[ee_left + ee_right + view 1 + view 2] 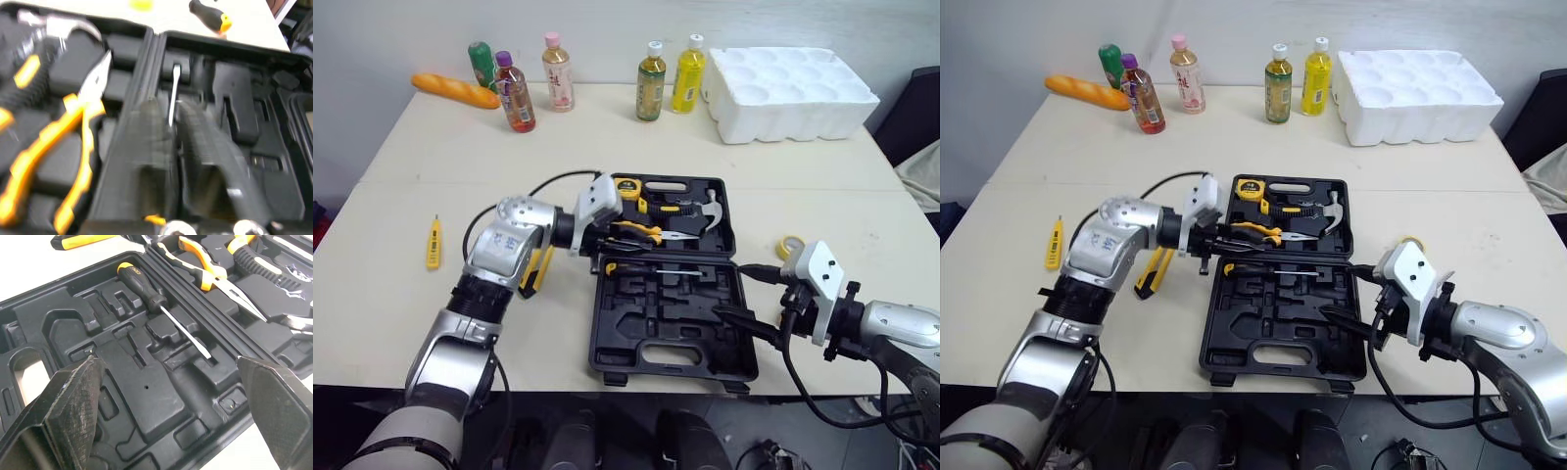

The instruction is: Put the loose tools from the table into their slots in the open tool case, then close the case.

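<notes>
1. The tool case (700, 364) lies open in the middle of the worktop (440, 157). Both halves are flat, and the hinge runs across the frame.
2. The far half carries a tape measure (626, 186) at its upper left corner, yellow-handled pliers (641, 231) below it, and a hammer (710, 211) toward the right.
3. In the near half, a screwdriver (146, 290) lies in a groove just beside the hinge (black handle with a yellow cap, handle toward the left of the frame). The rest of that half shows moulded recesses.
4. The left claw (605, 247) hangs at the case's left edge, at the hinge line and just above the handle end of the screwdriver. It is nearly closed.
5. The right claw (168, 362) reaches in from the lower right of the frame, over the right side of the near half. It is spread wide with nothing between its two sides.
6. Loose things lie on the worktop:
   - A yellow-and-black utility knife (1151, 274) is just left of the case, partly under the left arm.
   - A slim yellow tester (433, 243) is well apart at the left of the frame.
   - A yellow tape roll (790, 245) is just right of the case, near the right wrist.
7. Along the top of the frame stand a bread loaf (455, 90) at the upper left, a row of bottles (557, 73), and a white foam tray (793, 93) at the upper right.
</notes>
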Controlling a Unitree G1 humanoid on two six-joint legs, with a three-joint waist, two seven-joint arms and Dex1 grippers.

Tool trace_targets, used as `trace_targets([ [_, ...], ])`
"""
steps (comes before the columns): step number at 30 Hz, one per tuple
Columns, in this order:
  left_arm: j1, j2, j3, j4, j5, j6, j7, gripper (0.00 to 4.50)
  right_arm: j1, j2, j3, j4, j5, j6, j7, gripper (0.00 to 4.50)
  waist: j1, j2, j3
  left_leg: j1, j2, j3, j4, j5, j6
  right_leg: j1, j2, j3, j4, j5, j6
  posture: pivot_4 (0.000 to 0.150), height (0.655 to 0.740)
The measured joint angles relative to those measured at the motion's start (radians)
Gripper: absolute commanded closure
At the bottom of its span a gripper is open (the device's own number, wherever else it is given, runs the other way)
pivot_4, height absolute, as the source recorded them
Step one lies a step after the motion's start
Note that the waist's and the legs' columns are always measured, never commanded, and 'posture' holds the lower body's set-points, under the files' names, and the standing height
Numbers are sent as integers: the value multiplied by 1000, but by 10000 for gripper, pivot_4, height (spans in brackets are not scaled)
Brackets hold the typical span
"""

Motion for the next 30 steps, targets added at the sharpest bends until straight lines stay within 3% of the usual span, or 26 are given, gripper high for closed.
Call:
trace_targets([
  [15, -5, -27, -81, 118, 117, -168, 19, 44032, -8, -1, 2, 33, 0, -3, 7, 0, 1, 0, 0, -1, 0, -1, 5, -2, 2, 1, -1, 0, 0, 1, 1, 1500, 7384],
  [21, -10, -17, -147, 92, 194, -166, 34, 44032, -5, -2, 2, 33, 0, -3, 12, 0, 0, 0, -7, 15, 1, -2, 4, -8, 4, 18, -2, 0, -7, 1, 1, 1500, 7384],
  [24, 1, -8, -176, 69, 232, -194, 40, 44032, 4, -3, 2, 33, 0, -3, 13, 0, -3, 6, -18, 21, 3, -1, 4, -15, 4, 25, -2, 1, -10, 0, 0, 1500, 7384],
  [30, -10, -35, -199, 78, 257, -200, 64, 44032, 10, -4, 2, 34, -1, -3, 16, 0, 1, 9, -21, 23, 4, -2, 4, -15, 4, 28, -2, 1, -12, 0, 0, 1500, 7384],
])
